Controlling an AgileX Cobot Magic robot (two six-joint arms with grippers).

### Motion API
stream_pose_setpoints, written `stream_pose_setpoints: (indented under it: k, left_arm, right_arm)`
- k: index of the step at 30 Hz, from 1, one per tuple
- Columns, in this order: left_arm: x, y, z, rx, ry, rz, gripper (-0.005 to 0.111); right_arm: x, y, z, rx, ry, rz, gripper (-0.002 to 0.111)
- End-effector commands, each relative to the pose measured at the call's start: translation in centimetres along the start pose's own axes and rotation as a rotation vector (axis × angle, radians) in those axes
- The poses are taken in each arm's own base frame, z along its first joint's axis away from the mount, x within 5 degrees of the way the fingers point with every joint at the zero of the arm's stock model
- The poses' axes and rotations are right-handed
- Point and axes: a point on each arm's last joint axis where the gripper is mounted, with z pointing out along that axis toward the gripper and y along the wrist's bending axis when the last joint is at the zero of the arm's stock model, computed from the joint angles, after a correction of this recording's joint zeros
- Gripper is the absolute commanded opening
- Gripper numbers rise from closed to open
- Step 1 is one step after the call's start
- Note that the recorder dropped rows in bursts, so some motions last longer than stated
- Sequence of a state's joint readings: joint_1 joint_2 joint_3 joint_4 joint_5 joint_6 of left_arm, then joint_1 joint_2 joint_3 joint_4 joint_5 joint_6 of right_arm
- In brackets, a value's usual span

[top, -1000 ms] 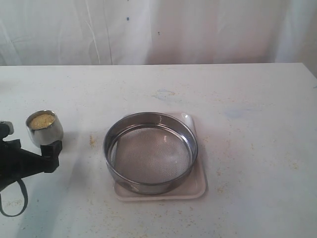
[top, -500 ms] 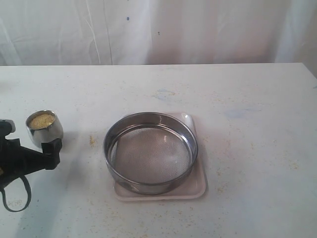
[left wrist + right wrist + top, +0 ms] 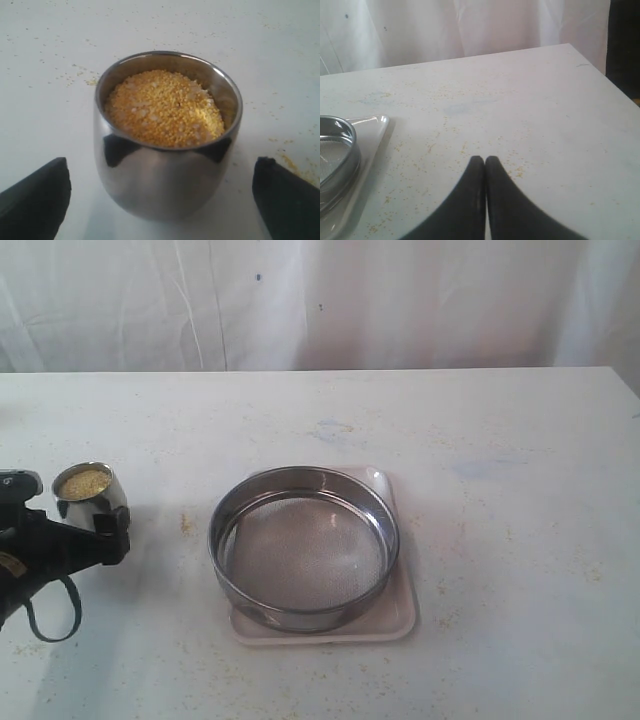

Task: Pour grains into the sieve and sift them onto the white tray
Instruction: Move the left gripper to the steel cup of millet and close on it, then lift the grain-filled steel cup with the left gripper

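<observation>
My left claw [image 3: 161, 175] gapes wide around the steel cup [image 3: 165, 192] of grains [image 3: 162, 107], touching neither side, while my right claw [image 3: 485, 164] is pinched closed.

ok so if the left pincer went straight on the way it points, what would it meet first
The steel cup of grains: it stands upright, right ahead, between the fingers of the open left pincer. Neither finger seems to touch it, though depth is hard to judge.

Soft, even light is washing the table [image 3: 500, 440] pale, casting faint shadows. The sieve [image 3: 303, 552] is glinting dully, the cup [image 3: 165, 190] is mirroring dark shapes; the exterior view is looking hazy.
</observation>
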State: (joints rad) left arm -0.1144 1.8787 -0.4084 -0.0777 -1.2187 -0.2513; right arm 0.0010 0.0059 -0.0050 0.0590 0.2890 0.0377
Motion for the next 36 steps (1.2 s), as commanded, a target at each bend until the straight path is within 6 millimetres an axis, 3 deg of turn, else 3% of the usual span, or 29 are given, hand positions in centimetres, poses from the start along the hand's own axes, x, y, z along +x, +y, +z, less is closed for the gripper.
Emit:
stream_pose_setpoints:
  k: [1, 36]
  left_arm:
    - [0.3, -0.1, 0.8, 0.002, 0.007, -0.004, 0.097]
    - [-0.8, -0.4, 3.9, -0.028, -0.054, -0.038, 0.097]
  right_arm:
    - [0.1, 0.0, 0.0, 0.003, -0.006, -0.007, 0.0]
    - [0.1, 0.0, 0.0, 0.003, -0.006, -0.007, 0.0]
